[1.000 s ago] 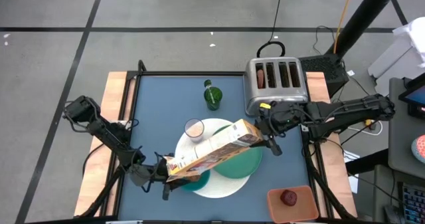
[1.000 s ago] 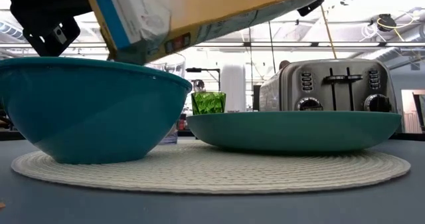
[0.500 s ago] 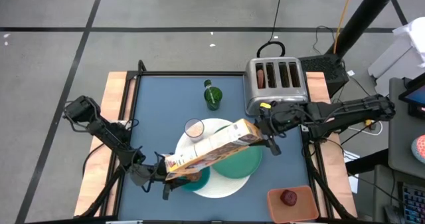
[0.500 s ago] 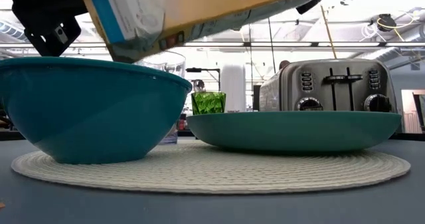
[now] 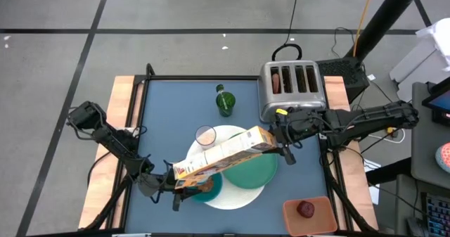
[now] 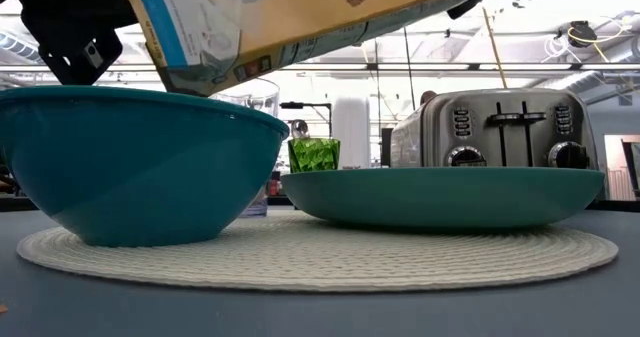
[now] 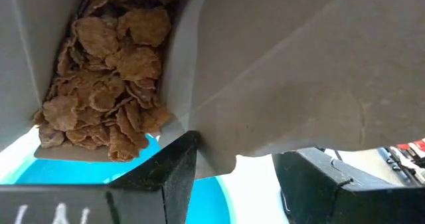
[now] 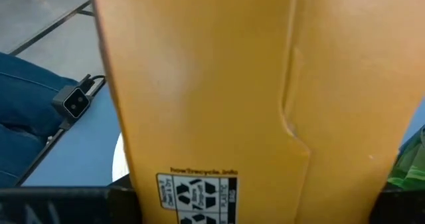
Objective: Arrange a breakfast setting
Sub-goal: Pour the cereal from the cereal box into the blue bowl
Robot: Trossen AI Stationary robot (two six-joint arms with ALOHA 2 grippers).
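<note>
A yellow cereal box (image 5: 223,158) hangs slanted above the white round mat (image 5: 235,197), held by my right gripper only. Its open end (image 6: 190,37) is low, over the teal bowl (image 6: 140,167); brown flakes (image 7: 113,84) fill the mouth. My left gripper (image 5: 174,188) is part open at the open end, and my right gripper (image 5: 280,144) holds the raised closed end. The green plate (image 5: 254,172) and the bowl rest on the mat. The milk glass (image 5: 205,135) stands at the mat's far edge, the green cup (image 5: 225,102) beyond it. The spoon is out of view. My left gripper's two fingers stand apart by a top flap (image 7: 219,134) of the box's open end, beside the mouth full of flakes. The box end hangs clear just above the bowl's rim. My right gripper pinches the box's closed bottom end (image 8: 199,177) across its width, the fingers (image 8: 60,207) coming from the table's right side, slightly downward. This end is the higher one, lifted clear above the plate.
A silver four-slot toaster (image 5: 292,89) stands at the far right, something brown in one slot (image 5: 275,80). An orange-brown tray (image 5: 309,216) at the near right corner holds the red fruit (image 5: 305,209). Bare blue table lies at the far left.
My right gripper has turned a little at the wrist, and the cereal box has swung slightly with it, showing more of its broad face. The open end has stayed over the bowl, with my left gripper still beside it.
</note>
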